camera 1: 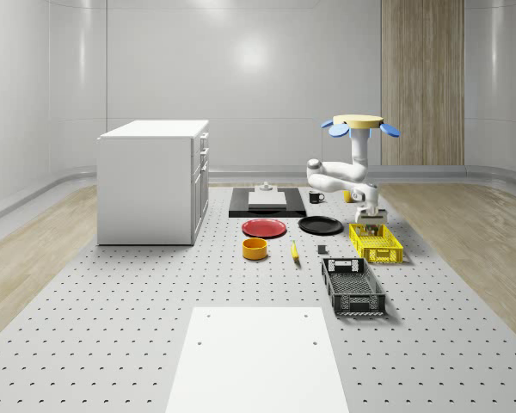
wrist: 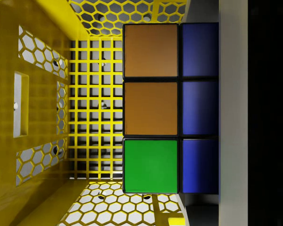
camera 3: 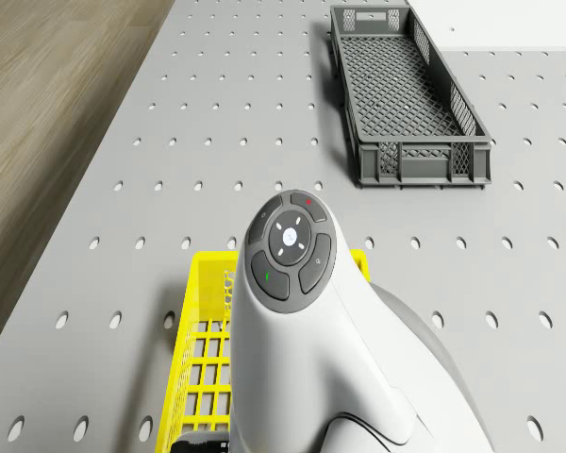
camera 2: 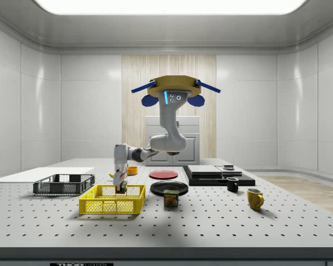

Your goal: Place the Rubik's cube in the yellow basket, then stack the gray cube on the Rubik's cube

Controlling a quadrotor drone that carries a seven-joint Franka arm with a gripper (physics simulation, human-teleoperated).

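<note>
Drone (camera 2: 173, 88) hovers beside the yellow basket (camera 2: 112, 199). Gripper (camera 2: 121, 187) sits at about the basket's rim, fingers clamped on the Rubik's cube (wrist: 170, 108). Recommend settling the cube flat on the grid before release.

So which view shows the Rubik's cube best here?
The wrist view: the Rubik's cube shows its orange, green and blue tiles close up, over the yellow basket floor. In the side view it is a small patch at the gripper.
</note>
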